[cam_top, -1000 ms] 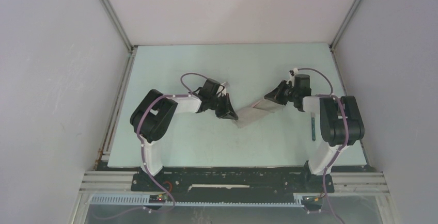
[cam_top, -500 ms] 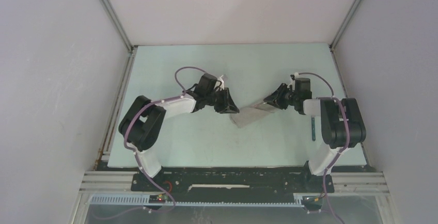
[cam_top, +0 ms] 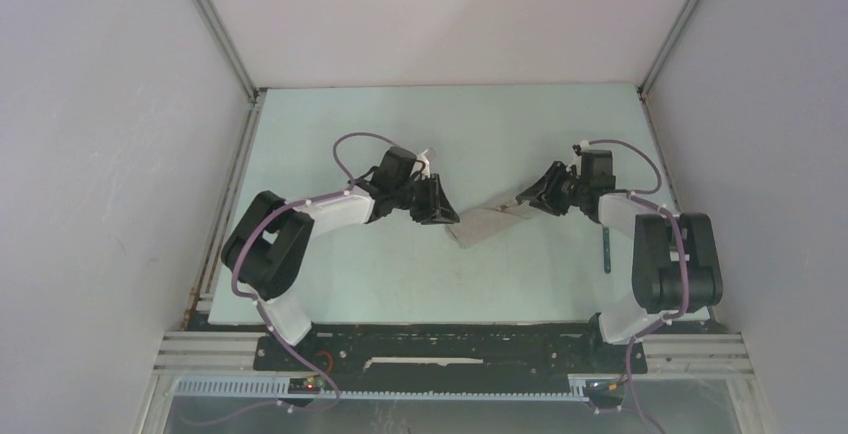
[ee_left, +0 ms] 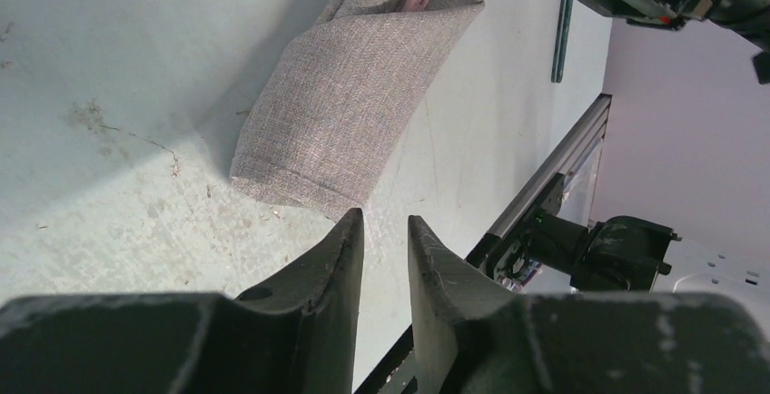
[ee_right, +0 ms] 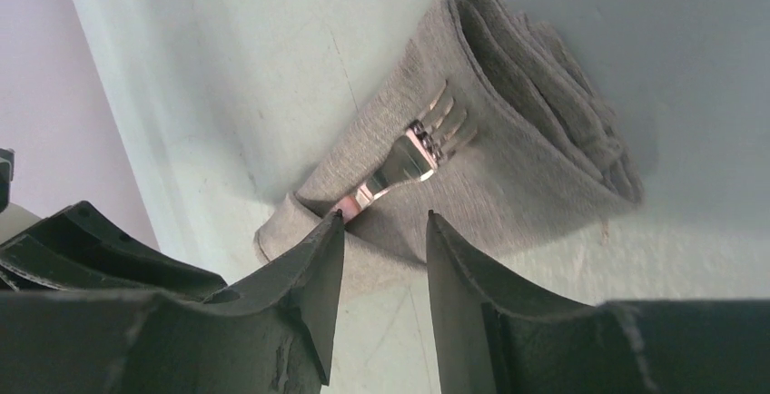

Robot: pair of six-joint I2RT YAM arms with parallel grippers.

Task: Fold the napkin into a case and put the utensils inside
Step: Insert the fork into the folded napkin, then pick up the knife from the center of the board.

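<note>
Napkin [cam_top: 487, 222], folded into a flat case [ee_left: 354, 113], on the worktop [cam_top: 400, 274] just ahead of both pairs of jaws, pink-handled fork [ee_right: 413, 160] tucked inside; left jaws and right jaws parted, gripping nothing; teal-handled utensil [cam_top: 606, 251] lying loose behind the right jaws, seemingly left to insert.

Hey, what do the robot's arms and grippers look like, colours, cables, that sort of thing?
The left arm and right arm match: white links between bulky black joints. A thin purple cable loops along each. The left gripper and right gripper are black, each with two dark, tapered, slightly scuffed fingers.
</note>
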